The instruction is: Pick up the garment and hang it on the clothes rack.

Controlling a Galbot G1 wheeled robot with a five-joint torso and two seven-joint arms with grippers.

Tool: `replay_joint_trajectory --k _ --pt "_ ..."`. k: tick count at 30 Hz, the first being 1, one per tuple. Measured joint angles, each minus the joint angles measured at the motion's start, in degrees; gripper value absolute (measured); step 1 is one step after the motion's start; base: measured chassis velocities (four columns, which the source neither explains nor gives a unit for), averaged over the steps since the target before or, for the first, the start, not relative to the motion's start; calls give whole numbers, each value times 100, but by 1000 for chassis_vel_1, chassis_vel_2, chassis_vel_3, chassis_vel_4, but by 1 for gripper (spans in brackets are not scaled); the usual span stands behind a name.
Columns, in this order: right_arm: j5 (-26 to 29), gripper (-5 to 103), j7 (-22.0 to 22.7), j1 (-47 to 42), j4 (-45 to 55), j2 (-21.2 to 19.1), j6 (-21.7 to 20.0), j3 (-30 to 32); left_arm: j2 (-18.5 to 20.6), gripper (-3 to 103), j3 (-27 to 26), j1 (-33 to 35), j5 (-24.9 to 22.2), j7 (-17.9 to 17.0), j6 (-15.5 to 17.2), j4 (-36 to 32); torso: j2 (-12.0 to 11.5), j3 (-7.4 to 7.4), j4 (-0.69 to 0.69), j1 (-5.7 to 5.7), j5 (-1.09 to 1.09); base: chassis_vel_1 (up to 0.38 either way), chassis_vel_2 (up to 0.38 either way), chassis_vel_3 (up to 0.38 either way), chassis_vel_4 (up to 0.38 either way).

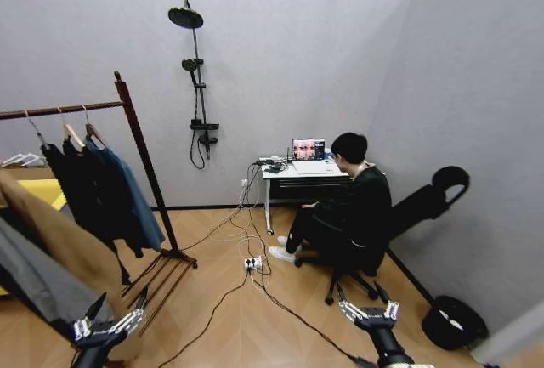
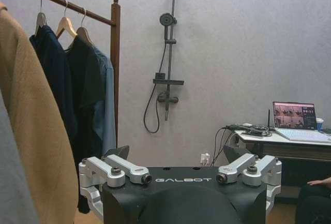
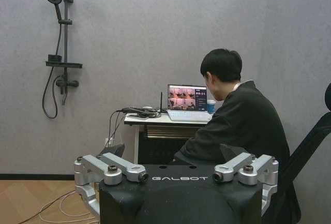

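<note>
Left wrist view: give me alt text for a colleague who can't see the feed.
The left claw is open, holding nothing, and faces the wall beside the clothes rack, where the blue-grey garment hangs on a hanger, the end one beside the post, next to dark garments. A tan coat hangs closer; a shower-head stand is on the wall behind.

Garment (image 1: 136,194): soft matt blue-grey cloth, hanger hook bare metal. Clothes rack (image 1: 144,160): dark reddish wood, slight sheen. Left gripper (image 2: 178,169) and right gripper (image 3: 176,168): matt black plastic body, brushed silver metal linkages. Floor (image 1: 255,325): smooth wood laminate. Wall (image 1: 297,62): matt grey, fine texture.
</note>
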Motion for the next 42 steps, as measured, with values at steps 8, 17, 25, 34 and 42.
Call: replay_joint_trajectory --k 8,17,25,34,42 --pt "0 100 0 1 0 0 0 0 0 100 0 -1 0 1 0 0 -3 2 -1 5 -4 171 -190 -187 185" --pt "0 100 0 -1 0 0 0 0 0 100 0 1 0 -1 0 0 0 0 0 -3 -5 337 -326 -330 327" --pt "0 100 0 -2 0 0 0 0 0 100 0 1 0 1 0 0 2 -1 0 -3 -2 322 -326 -303 319" --pt "0 100 0 -2 0 0 0 0 0 100 0 1 0 0 0 0 0 -1 0 -2 -4 231 -242 -236 237" --pt "0 100 0 1 0 0 0 0 0 100 0 -1 0 0 0 0 -2 1 0 4 -4 27 -23 -35 30"
